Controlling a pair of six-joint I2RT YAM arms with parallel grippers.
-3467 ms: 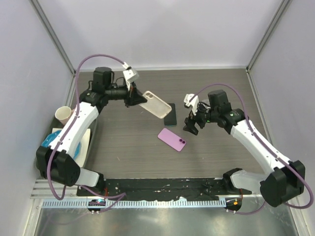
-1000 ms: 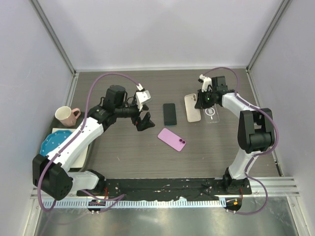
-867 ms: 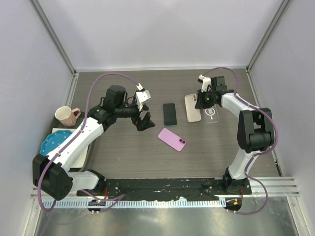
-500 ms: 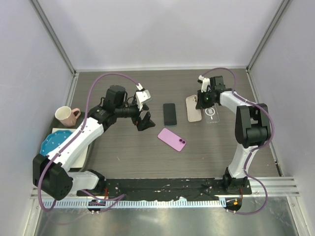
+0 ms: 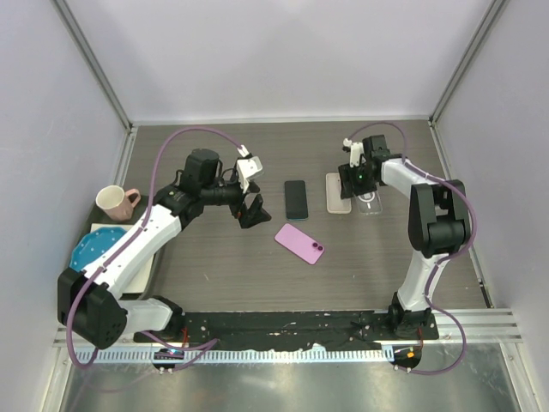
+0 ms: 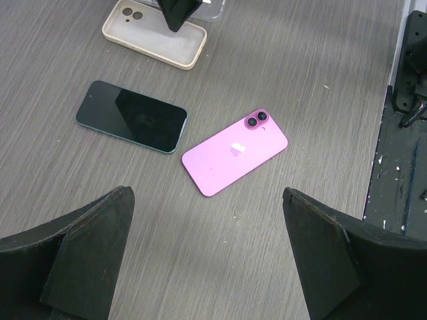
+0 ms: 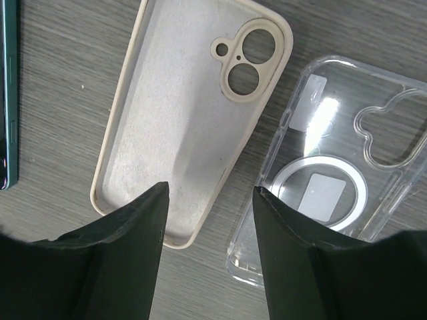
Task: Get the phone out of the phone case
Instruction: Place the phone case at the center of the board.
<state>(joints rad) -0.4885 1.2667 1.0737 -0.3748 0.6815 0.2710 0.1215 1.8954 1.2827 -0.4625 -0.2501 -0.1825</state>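
Two fingers of your right gripper (image 7: 210,190) stand parted over the lower end of the beige silicone phone case (image 7: 180,120), gripping nothing. The wrist view does not settle whether their tips touch its rim. The case lies open side up, its soft lining bare and the camera cut-out at the far end, so it is empty. I judge the extraction done or nearly so, with the gripper there to lay the case flat or steady it rather than to pull anything free.

Just beside the case on its right lies a clear plastic case with a white ring (image 7: 333,173), also empty, its long edge running alongside. To the left, a little apart, a dark teal phone (image 5: 296,199) lies screen up, roughly parallel to the beige case. Nearer the arm bases a pink phone (image 5: 299,244) lies back up and askew. You cannot tell from here which of the two belongs to the beige case. Both rest bare on the grey wood-grain table (image 5: 214,257), apart from each other, which reads as a deliberate laying-out.

Your left gripper (image 5: 250,209) hangs wide open and empty to the left of the phones, its camera looking across them. I take it to be parked clear of the right arm's work.
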